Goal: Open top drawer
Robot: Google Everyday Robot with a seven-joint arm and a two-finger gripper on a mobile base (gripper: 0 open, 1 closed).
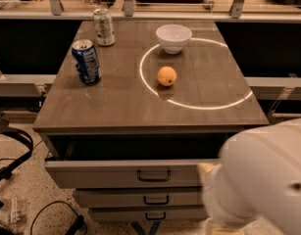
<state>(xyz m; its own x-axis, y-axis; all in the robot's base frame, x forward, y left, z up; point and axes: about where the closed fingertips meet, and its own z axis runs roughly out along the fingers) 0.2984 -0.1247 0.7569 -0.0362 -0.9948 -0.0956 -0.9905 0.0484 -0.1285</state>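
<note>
Camera view: nearest of all, the robot arm's white housing (267,180) fills the lower right corner as a blurred mass and covers the right end of the drawer stack. The gripper's tan fingers show, blurred. It lies at the lower edge of that housing, and I cannot tell whether it is spread, closed or holding anything.

Just beyond the arm is the top drawer (115,173). Its wide grey-taupe front stands out from the cabinet toward the camera, and a dark open gap separates it from the edge of the countertop (115,106). Its dark loop handle (154,176) sits at the centre of the panel, with nothing on it. Below are the middle drawer (115,198) and bottom drawer (120,214), both set further back.

As I judge it, the opening is largely done, since the drawer is out far enough to show its interior. The arm is still moving in toward the front of the drawers. Any further pull should run straight toward the camera along the slides, and a retreat should avoid knocking the front panel back in.

The front's long axis runs left to right across the view, level, and its face points at the camera.

Further back on the countertop, a blue soda can (86,61) stands upright at left. An orange (166,76) rests inside a ring of light (204,107). A white bowl (173,37) sits on the ring's far arc, and a silver can (104,27) stands near the back edge.
</note>
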